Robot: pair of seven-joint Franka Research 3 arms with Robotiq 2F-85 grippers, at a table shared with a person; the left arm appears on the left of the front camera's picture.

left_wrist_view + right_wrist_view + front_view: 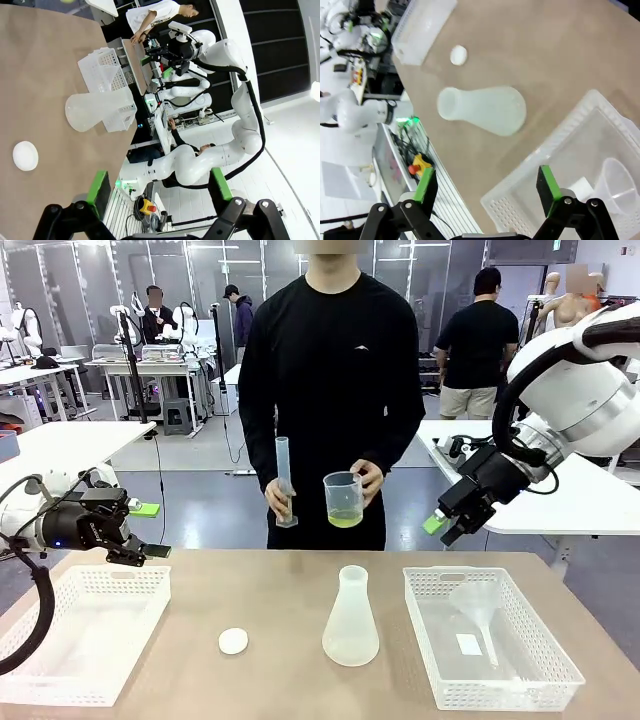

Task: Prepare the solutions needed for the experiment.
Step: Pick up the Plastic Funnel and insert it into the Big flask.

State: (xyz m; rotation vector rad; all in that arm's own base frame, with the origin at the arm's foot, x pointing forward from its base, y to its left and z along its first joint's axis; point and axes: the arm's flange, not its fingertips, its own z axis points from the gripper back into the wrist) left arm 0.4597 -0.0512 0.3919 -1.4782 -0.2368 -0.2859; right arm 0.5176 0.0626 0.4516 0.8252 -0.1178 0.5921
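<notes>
Shallow pale yellow-green layer of solution (345, 519) in the bottom of a clear beaker (342, 490), gripped in the person's left hand (369, 480) beyond the table's far edge, near the centre. Just left of it, an upright graduated cylinder (284, 480) in the person's right hand (277, 499), apparently empty. Probably the measuring step: beaker to cylinder, not yet tipped.

Nearer, mid-table (290, 590), an upright, empty conical flask (351, 625), with a white cap (233, 641) to its left and a funnel (478, 608) in the right basket (560, 665). Likely next for the robot: fetching the funnel and seating it in the flask's neck, calling for a reach down into that basket.

Right gripper (441, 529) hovering above the right basket's far edge, angled down and leftward, jaws wide apart, nothing held. Left gripper (150, 531) roughly level over the far rim of the left basket (30, 670), pointing right, jaws likewise apart and empty.
</notes>
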